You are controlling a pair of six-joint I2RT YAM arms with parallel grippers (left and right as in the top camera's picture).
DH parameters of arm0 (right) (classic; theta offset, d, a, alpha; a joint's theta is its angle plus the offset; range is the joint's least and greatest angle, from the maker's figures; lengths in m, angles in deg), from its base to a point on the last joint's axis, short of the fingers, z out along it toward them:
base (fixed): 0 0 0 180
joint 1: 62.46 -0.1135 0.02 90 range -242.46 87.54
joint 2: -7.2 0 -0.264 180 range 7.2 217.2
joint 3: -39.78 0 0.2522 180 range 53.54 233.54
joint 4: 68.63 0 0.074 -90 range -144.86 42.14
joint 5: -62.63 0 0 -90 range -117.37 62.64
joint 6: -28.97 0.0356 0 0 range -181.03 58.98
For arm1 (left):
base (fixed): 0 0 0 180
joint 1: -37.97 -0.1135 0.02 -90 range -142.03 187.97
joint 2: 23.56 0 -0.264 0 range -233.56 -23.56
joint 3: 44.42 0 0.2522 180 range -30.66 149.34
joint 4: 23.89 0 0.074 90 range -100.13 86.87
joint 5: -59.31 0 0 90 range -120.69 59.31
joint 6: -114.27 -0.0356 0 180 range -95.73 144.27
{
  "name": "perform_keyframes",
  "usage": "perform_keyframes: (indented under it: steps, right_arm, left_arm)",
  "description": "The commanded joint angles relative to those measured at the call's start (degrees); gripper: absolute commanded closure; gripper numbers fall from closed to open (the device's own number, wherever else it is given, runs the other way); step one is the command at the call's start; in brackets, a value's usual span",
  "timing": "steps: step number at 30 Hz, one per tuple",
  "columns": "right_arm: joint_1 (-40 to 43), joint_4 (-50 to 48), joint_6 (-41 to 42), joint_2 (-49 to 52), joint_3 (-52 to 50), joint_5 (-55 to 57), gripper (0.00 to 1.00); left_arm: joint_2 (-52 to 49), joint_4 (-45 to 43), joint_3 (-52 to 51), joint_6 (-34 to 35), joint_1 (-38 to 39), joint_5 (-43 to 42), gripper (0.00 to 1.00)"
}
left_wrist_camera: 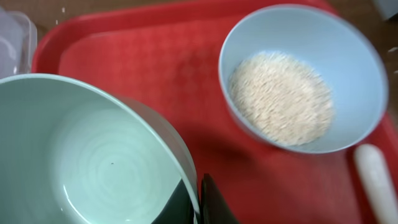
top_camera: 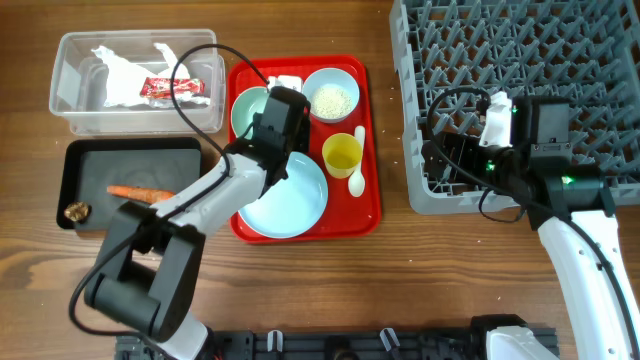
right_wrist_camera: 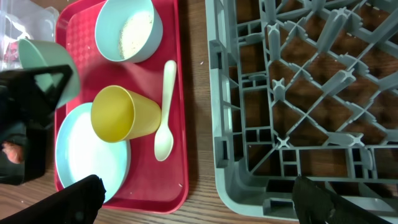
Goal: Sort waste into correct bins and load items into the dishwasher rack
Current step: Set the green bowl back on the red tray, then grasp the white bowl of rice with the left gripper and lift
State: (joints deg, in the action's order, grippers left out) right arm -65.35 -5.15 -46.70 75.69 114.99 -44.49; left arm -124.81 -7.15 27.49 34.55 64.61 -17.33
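On the red tray point(top_camera: 372, 140): blue plate point(top_camera: 295, 205) at the near end, yellow cup point(top_camera: 342, 153) and white spoon point(top_camera: 358, 168) along the right rim, bowl of rice point(top_camera: 332, 98) in the far right corner, empty bowl point(top_camera: 246, 108) at the far left.
Left gripper point(left_wrist_camera: 198, 200): pinched tight on the empty bowl's rim, one finger inside and one outside. I cannot tell whether the bowl is clear of the red tray.
Right gripper point(right_wrist_camera: 198, 186): jaws spread wide, holding nothing, to the right of the red tray and above the rack's near left corner.
Rack point(top_camera: 520, 90): on the table just right of the red tray.
Clear tub point(top_camera: 70, 100): left of the red tray on the far side, with the crumpled napkin point(top_camera: 120, 75) and the wrapper point(top_camera: 172, 88) inside.
Black tray point(top_camera: 140, 160): left of the red tray on the near side, with the carrot stick point(top_camera: 140, 191) and a brown scrap point(top_camera: 76, 211) lying in it, apart from each other.
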Motion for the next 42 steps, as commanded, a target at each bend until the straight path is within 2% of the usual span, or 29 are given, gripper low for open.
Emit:
perform_keyframes:
  steps: [1,4,7,8,11,13,15,18,22,28,31,34,38,42]
  right_arm:
    - [0.2,0.07,0.85,0.44,0.9,-0.57,0.0]
    - [0.2,0.09,0.85,0.44,0.9,-0.57,0.0]
    - [0.2,0.11,0.85,0.44,0.9,-0.57,0.0]
    - [0.2,0.11,0.85,0.44,0.9,-0.57,0.0]
    - [0.2,0.26,0.85,0.44,0.9,-0.57,0.0]
    - [0.2,0.39,0.85,0.44,0.9,-0.57,0.0]
    - [0.2,0.28,0.83,0.44,0.9,-0.57,0.0]
    - [0.2,0.2,0.85,0.44,0.9,-0.57,0.0]
    - [0.2,-0.37,0.9,0.44,0.9,-0.59,0.0]
    - [0.2,-1.57,0.79,0.44,0.9,-0.57,0.0]
    - [0.2,-2.16,0.79,0.42,0.9,-0.57,0.0]
    - [0.2,-2.01,0.81,0.42,0.9,-0.59,0.0]
    - [0.2,-0.44,0.66,0.42,0.9,-0.57,0.0]
    - [0.2,0.33,0.63,0.42,0.9,-0.46,0.0]
  left_arm:
    - [-3.45,0.13,0.59,-1.53,0.04,2.49,0.95]
    - [-5.01,0.22,0.59,-1.51,-0.2,4.2,0.94]
    - [-5.22,-0.33,0.59,-1.51,-0.55,5.16,0.87]
    - [-5.2,-0.76,0.59,-1.51,-0.61,5.18,0.78]
    - [-5.2,-1.38,0.59,-1.51,-0.83,5.4,0.33]
    - [-5.2,-1.77,0.59,-1.51,-1.05,6.08,0.18]
    - [-5.01,-2.14,0.66,-1.53,-1.2,7.1,0.11]
    - [-2.4,-1.84,1.77,-1.53,-1.2,6.99,0.08]
    - [2.84,3.34,6.23,-2.64,-1.18,0.48,0.08]
    - [4.26,29.86,29.29,-2.56,-1.14,-7.45,0.1]
    - [2.05,37.62,40.92,-2.62,-0.48,-8.39,0.1]
    - [-3.3,39.28,49.46,-3.1,-0.61,-8.5,0.1]
    - [-12.24,38.27,51.6,-4.04,-0.7,-9.94,0.11]
    - [-20.79,36.3,51.58,-6.84,0.07,-18.58,0.13]
